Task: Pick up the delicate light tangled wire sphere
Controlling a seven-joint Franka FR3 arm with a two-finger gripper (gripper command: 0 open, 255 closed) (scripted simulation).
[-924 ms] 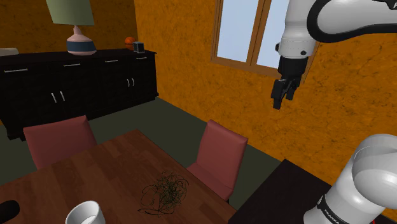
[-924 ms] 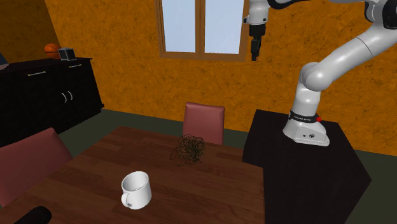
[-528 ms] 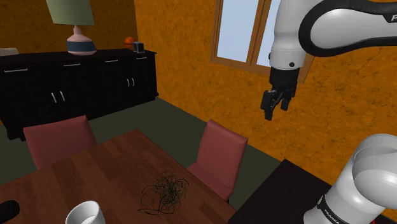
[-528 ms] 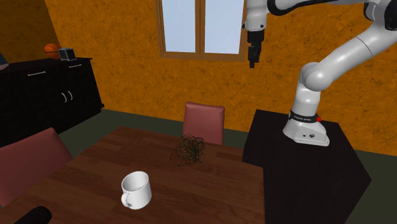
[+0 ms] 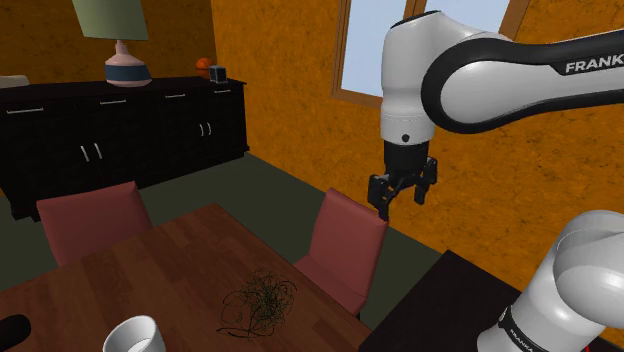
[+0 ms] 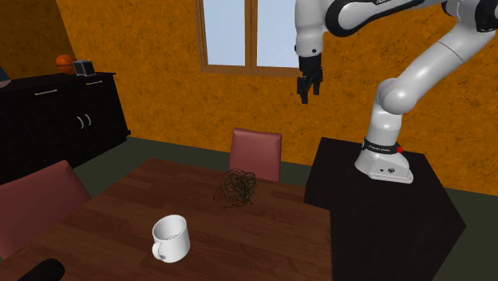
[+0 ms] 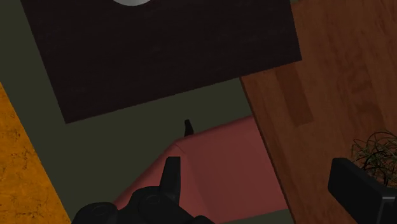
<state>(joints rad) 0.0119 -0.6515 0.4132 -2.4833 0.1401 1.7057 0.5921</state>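
The gripper (image 5: 401, 200) hung with its jaws wide apart and nothing between them, high in the air above the red chair (image 5: 345, 245) pushed in at the table's edge. From the wrist camera the two black fingers (image 7: 170, 178) framed that chair's seat, and the wire sphere (image 7: 375, 153) peeped in just past the outer side of the other finger, so it was off to one side of the opening, not under it. In the shoulder view the sphere (image 5: 260, 303) lay at about eight o'clock from the gripper, low down on the wooden table (image 5: 150, 270). In the second exterior view it (image 6: 235, 187) sat at about seven o'clock from the gripper (image 6: 306, 96), near the table edge just in front of the chair (image 6: 255, 152). It was well apart from the fingers in both. The tangle looked roughly round, perhaps a little flattened, with no long axis to line up on, so to my eye the coming move turned on travel: across over the chair and a long way down. A white mug (image 6: 170, 236) stood at eight o'clock from the sphere, clear of that path, and the dark stand (image 6: 383, 207) was at three o'clock.
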